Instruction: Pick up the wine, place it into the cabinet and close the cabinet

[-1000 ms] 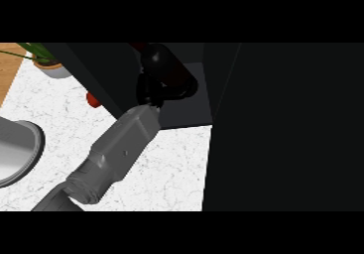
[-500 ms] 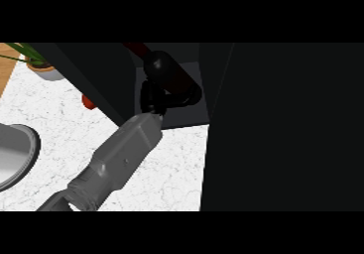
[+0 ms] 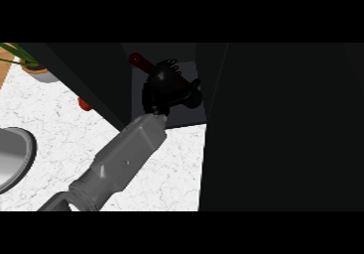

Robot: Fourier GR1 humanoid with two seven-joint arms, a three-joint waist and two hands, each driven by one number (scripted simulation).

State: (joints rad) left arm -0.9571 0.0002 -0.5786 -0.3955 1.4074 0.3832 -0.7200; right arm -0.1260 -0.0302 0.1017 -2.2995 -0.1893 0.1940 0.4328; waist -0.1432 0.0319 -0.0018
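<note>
The left robot hand (image 3: 167, 92) reaches into the dark cabinet (image 3: 166, 59) with fingers opened round the wine (image 3: 138, 60) above the white table (image 3: 60, 129).

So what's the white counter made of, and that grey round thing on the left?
The white counter top looks like polished marble or stone: fine grey veins run across it. The grey round vessel at the left edge looks like brushed metal, judging by its soft sheen, though only part shows.
</note>
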